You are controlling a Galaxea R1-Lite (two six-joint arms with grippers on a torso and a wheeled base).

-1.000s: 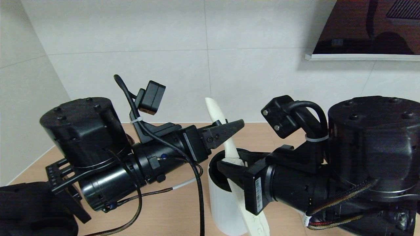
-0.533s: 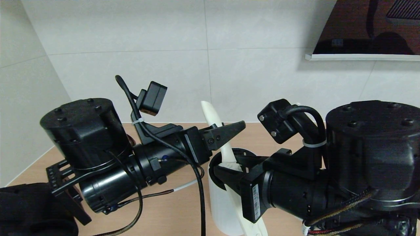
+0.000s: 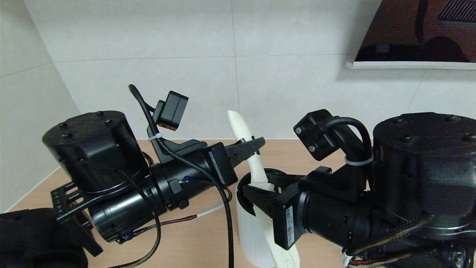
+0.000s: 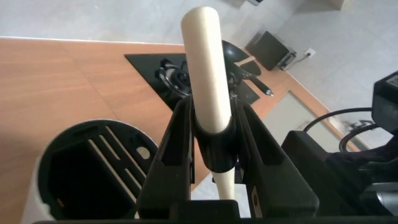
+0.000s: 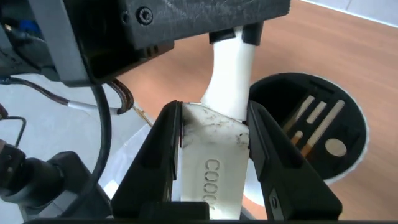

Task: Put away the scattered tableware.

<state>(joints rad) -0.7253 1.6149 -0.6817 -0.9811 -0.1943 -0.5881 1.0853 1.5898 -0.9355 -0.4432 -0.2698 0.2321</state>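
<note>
Spatula point(image 3: 256, 168): near upright — handle tip up, blade low.
Left gripper point(image 4: 214, 111): you're clamped on the handle.
Right gripper point(image 5: 214, 113): clenched on the blade.

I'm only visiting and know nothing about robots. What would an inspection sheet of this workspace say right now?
Surface: light wooden countertop.
Job's things: white utensil held tilted near a white holder; pale slots show in its dark inside.
Clutter: dark things on the hob, a black box-like appliance near the wall outlet.
Grippers: left gripper shut on the utensil's handle; right gripper shut on its wider flat end.
Cables: black cable hangs from the left arm; a thin wire runs beside it.
Surroundings: grey tiled wall, dark range hood at upper right, black hob set in the counter.
</note>
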